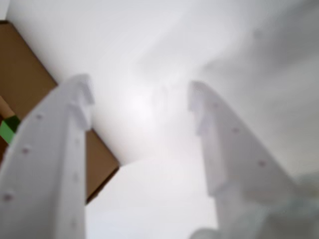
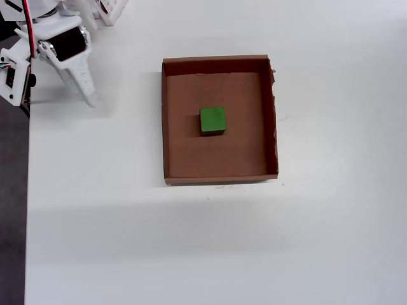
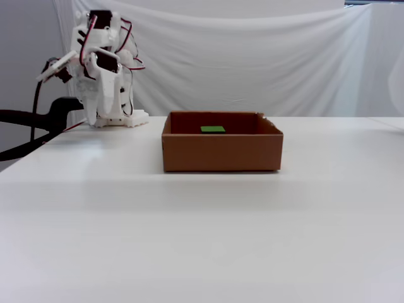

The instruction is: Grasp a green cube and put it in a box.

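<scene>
The green cube (image 2: 212, 120) lies flat on the floor of the brown cardboard box (image 2: 219, 173), near its middle. In the fixed view only the cube's top (image 3: 213, 129) shows above the box's front wall (image 3: 221, 151). My gripper (image 1: 142, 104) is open and empty, with its two white fingers spread over bare white table. In the overhead view one white finger (image 2: 86, 89) points down at the table's far left corner, well to the left of the box. The wrist view shows a corner of the box (image 1: 25, 74) and a sliver of the cube (image 1: 8, 129) at its left edge.
The white arm (image 3: 101, 69) with red and black wires stands on its base (image 3: 120, 120) at the back left. The table's left edge (image 2: 27, 190) borders a dark floor. A white cloth (image 3: 252, 57) hangs behind the table.
</scene>
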